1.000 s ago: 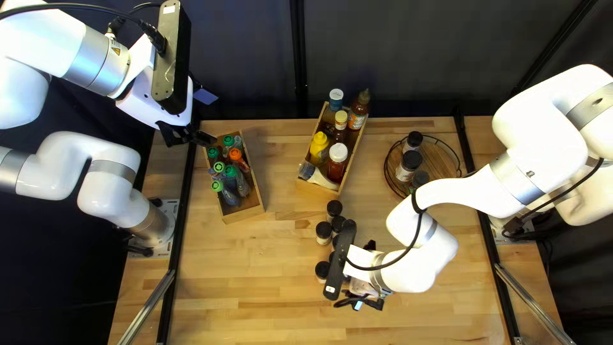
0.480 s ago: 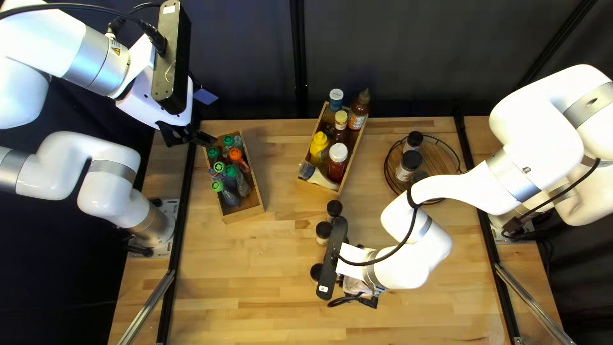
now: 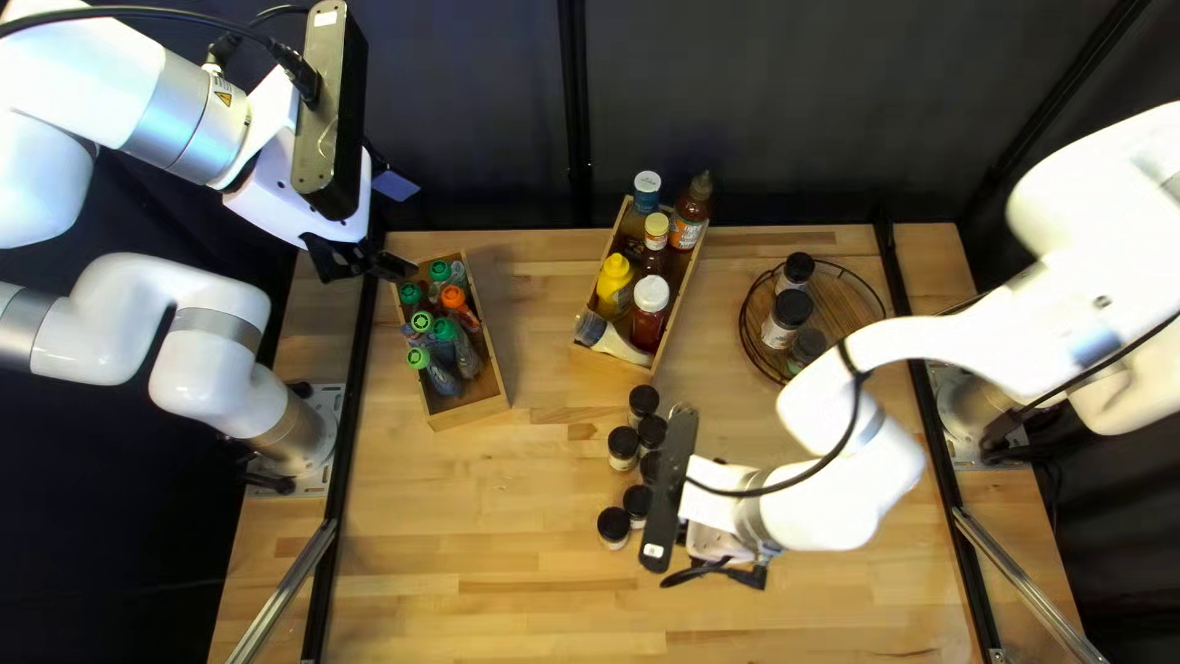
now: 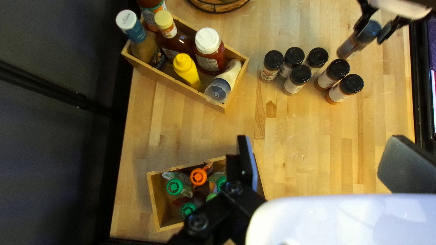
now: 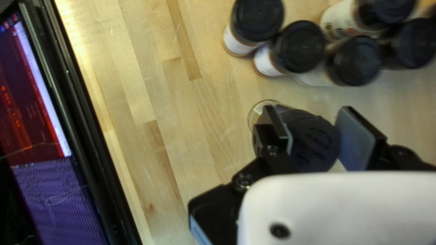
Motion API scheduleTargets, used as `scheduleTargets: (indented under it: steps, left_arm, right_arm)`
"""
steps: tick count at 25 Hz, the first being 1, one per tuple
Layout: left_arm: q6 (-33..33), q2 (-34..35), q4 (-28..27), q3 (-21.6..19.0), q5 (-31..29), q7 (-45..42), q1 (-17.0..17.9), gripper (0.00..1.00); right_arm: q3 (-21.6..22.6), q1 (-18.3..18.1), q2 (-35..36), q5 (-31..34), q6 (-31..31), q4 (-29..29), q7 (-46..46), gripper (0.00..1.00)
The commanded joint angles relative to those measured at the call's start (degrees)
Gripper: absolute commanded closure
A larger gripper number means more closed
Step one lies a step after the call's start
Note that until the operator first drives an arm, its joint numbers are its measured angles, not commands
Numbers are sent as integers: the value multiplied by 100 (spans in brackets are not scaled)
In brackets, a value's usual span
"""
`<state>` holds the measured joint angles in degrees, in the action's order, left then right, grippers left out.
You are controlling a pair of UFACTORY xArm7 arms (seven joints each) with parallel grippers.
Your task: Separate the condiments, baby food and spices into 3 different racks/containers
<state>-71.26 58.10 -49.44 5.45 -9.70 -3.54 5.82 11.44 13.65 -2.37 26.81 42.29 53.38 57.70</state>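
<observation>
"Where is the spice jar?"
"It is gripped by its black lid in the right gripper, near six dark-lidded jars."
"And beyond those?"
"Condiments are held in one wooden crate, green- and orange-capped pouches in another. Beside the pouches, the left gripper is held open, its fingers spread apart."

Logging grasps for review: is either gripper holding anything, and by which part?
The right gripper holds a spice jar by its black lid; the left gripper holds nothing.
</observation>
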Motion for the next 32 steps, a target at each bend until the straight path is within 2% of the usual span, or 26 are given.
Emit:
scheduleTargets:
  steps: [1, 8, 16, 22, 32]
  left_arm:
    - [0, 0, 0, 0, 0, 0, 0, 0]
    - [0, 0, 0, 0, 0, 0, 0, 0]
    - [0, 0, 0, 0, 0, 0, 0, 0]
    - [0, 0, 0, 0, 0, 0, 0, 0]
    - [0, 0, 0, 0, 0, 0, 0, 0]
  right_arm:
    - [-435, -51, -1256, -506, 425, -631, -883, 100]
    - [-1495, -391, -2879, -579, 899, -1428, -2054, 100]
    - [-2390, -1211, -3956, -20, 1301, -1865, -2771, 100]
    - [-2830, -1706, -4334, 280, 1464, -1998, -3038, 100]
    - [-3035, -2512, -5212, 785, 1564, -2861, -2898, 100]
